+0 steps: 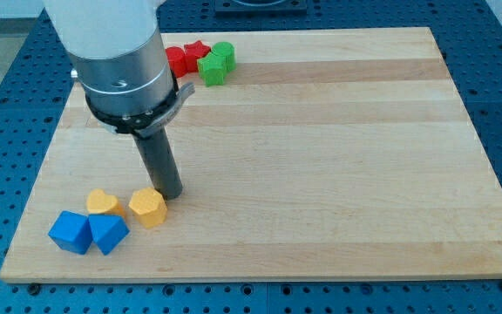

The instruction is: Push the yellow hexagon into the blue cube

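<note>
The yellow hexagon (148, 208) lies near the board's lower left. My tip (170, 194) sits right at its upper right side, touching or nearly touching it. A yellow heart-shaped block (102, 202) lies just to the hexagon's left. Below them a blue cube (70, 231) and a second blue block (109, 233) sit side by side, close to the board's bottom left corner. The second blue block is just below and left of the hexagon.
At the board's top left, red blocks (181, 58) and green blocks (216, 63) form a cluster, partly hidden by the arm's body (120, 61). The wooden board (338, 148) lies on a blue perforated table.
</note>
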You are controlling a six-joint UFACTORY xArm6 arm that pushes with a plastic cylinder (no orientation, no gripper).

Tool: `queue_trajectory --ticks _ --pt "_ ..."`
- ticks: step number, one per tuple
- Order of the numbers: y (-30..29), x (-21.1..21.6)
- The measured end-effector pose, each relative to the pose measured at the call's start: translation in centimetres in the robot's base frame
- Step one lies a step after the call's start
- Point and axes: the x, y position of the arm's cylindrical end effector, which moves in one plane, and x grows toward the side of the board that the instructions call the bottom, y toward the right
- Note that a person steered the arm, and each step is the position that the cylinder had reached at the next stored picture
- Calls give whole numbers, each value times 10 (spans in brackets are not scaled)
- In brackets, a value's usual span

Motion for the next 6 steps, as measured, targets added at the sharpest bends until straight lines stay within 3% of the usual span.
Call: queue_trajectory --ticks 1,4,5,6 --pt "14 7" --pt "-37 25" --pt "-19 7" --pt "45 -48"
